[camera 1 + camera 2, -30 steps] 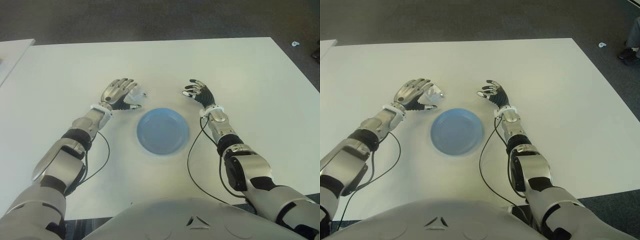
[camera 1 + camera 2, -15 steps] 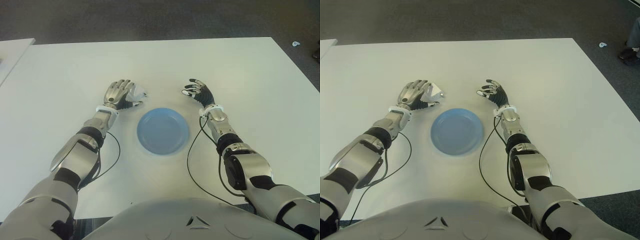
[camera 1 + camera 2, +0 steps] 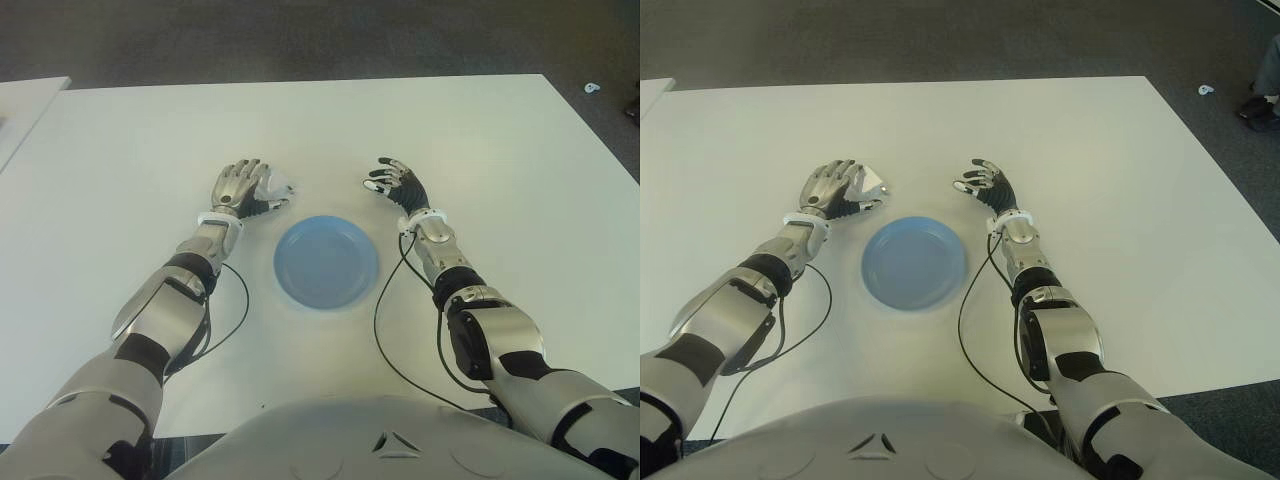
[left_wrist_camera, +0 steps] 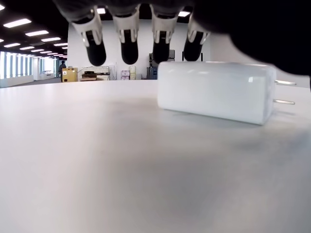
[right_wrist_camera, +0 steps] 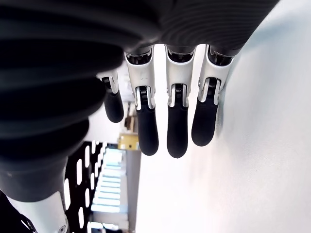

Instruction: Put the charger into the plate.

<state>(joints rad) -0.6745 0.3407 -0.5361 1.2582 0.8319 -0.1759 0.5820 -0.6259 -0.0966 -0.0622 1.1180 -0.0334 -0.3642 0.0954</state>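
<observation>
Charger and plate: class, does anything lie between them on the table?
Nothing visible does. The charger lies on the table under the left hand, fingers above it, not closed. Bare tabletop separates it from the blue plate. The right hand shows beyond the plate, idle.

A blue plate [image 3: 913, 263] sits on the white table [image 3: 1110, 170] between the left hand [image 3: 833, 190] and right hand [image 3: 985, 185].

White charger [image 4: 216, 92] lying flat on table, blue plate [image 3: 326, 262] nearby, apart
</observation>
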